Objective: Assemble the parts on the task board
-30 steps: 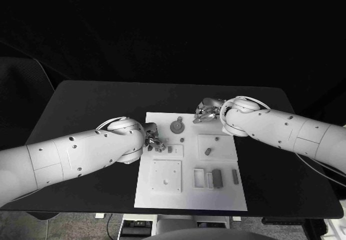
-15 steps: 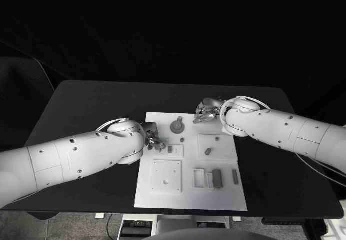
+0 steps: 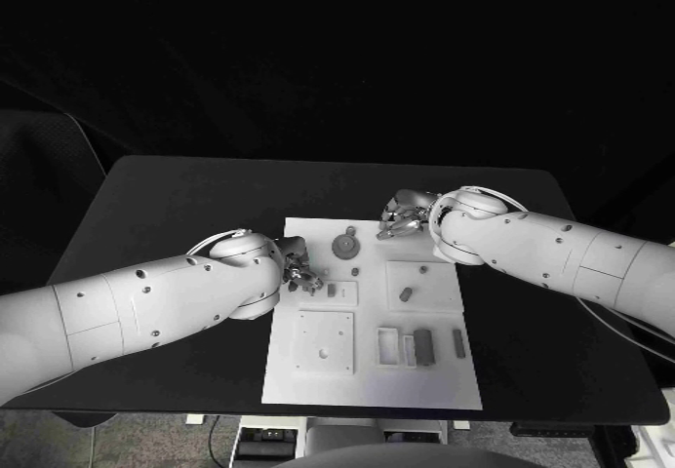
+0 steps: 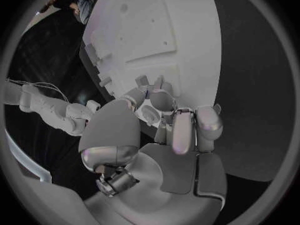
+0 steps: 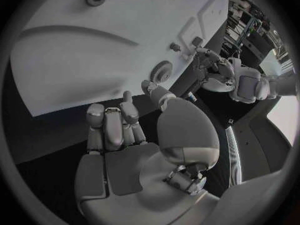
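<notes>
The board (image 3: pixel 369 390) lay at the middle of the table (image 3: pixel 169 195). The left hand (image 3: pixel 299 274) sat at the board's left edge, beside a small upright part (image 3: pixel 332 290) on a raised square. In the left wrist view its fingers (image 4: pixel 181 135) were curled in over the board's edge; whether they held anything could not be told. The right hand (image 3: pixel 401 218) sat at the board's far right corner, near the round disc (image 3: pixel 346 247). In the right wrist view its fingers (image 5: pixel 112 127) were bent inward with nothing seen between them. Further parts lay on the board: one (image 3: pixel 405 293) on the right square, several (image 3: pixel 422 347) by the slots nearer the robot.
</notes>
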`<state>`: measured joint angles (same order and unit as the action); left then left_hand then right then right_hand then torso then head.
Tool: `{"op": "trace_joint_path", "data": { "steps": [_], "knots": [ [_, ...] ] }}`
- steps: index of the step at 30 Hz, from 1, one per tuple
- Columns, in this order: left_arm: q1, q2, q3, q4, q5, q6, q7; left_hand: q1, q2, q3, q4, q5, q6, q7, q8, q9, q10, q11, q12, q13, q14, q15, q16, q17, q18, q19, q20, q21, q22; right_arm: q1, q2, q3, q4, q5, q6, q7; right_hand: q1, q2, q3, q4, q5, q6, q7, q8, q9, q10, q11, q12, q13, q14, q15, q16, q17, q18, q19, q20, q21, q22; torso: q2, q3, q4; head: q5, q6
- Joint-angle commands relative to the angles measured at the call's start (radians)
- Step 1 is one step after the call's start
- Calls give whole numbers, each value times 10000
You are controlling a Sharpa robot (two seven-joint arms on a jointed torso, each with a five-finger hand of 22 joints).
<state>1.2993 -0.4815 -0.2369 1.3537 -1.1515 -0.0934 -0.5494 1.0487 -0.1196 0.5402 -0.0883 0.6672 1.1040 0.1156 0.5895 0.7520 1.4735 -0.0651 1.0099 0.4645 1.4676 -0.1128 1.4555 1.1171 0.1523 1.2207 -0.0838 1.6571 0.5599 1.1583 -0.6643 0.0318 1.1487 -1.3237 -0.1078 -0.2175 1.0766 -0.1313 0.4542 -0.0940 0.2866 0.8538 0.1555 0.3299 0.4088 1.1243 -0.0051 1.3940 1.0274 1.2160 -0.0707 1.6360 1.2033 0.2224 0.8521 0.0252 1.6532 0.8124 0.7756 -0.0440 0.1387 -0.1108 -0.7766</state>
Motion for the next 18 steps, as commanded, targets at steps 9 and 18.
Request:
{"op": "trace_joint_path", "data": {
  "steps": [9,18],
  "knots": [
    [-95,80,-2,-103,36,320,-58,189,89,480,-430,-1,2763,-888,93,34,892,-165,96,28,1003,-198,96,35,1073,79,16,1156,29,-5,-7,3,27,-26,115,73,-110,-31,70,2,26,16,92,1,-11,36,-1,66,-15,-14,-39,22,-7,194,-20,-20,162,-16,0,1,0,-11,-28],
    [-147,110,-2,-103,20,393,-47,86,-8,373,-383,-156,2778,-897,180,65,919,-176,150,64,1036,-200,151,72,1082,126,24,1195,52,-6,-17,3,27,-23,117,72,-112,-31,70,3,26,16,92,1,-12,36,-1,66,-15,-10,-39,24,-4,194,-20,-20,162,-17,1,0,-2,-26,-66]
  ]
}}
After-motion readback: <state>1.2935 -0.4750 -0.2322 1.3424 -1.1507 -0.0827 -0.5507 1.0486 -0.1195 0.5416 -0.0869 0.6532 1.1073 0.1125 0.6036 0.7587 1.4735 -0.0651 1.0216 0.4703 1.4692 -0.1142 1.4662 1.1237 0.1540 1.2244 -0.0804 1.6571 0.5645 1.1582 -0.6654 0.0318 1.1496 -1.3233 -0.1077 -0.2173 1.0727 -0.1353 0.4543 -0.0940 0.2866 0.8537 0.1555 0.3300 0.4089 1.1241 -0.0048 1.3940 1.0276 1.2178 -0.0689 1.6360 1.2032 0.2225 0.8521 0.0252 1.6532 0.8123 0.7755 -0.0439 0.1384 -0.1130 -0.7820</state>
